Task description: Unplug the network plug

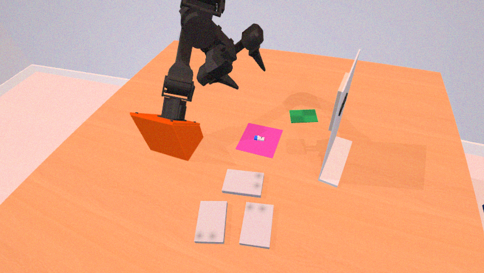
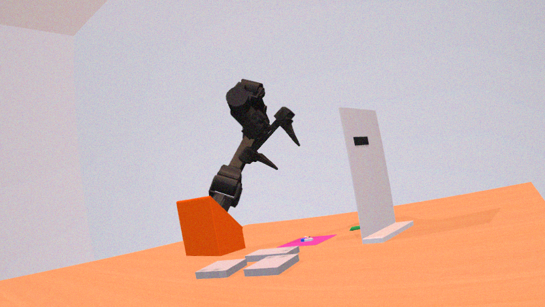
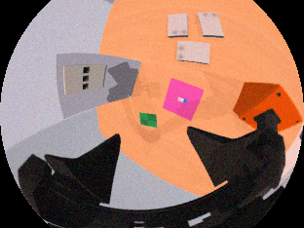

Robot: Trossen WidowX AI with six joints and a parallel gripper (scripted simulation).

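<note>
table [image 1: 135, 189] [image 2: 114, 274] [image 3: 141, 29]: orange wood grain | wall [image 1: 338, 27] [image 2: 190, 46]: pale blue-grey | tool [image 1: 251, 79] [image 2: 288, 157] [image 3: 154, 133]: wide open, holding nothing

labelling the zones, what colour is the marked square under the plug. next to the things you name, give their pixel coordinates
Plain pink [image 1: 245, 146] [image 2: 322, 239] [image 3: 191, 111]; shows best in the top view.

Plug [image 1: 259, 138] [image 2: 306, 239] [image 3: 182, 100] white and blue; square [image 1: 248, 144] [image 2: 322, 239] [image 3: 175, 88] plain pink; hand [image 1: 251, 51] [image 2: 288, 157] [image 3: 154, 133] black; mat [image 1: 303, 115] [image 2: 355, 228] [image 3: 148, 120] green.

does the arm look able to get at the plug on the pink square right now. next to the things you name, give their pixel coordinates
Probably yes: nothing lies over the plug [image 1: 260, 138] [image 2: 306, 239] [image 3: 182, 100], and the hand [image 1: 251, 79] [image 2: 288, 157] [image 3: 154, 133] is open above it.
</note>
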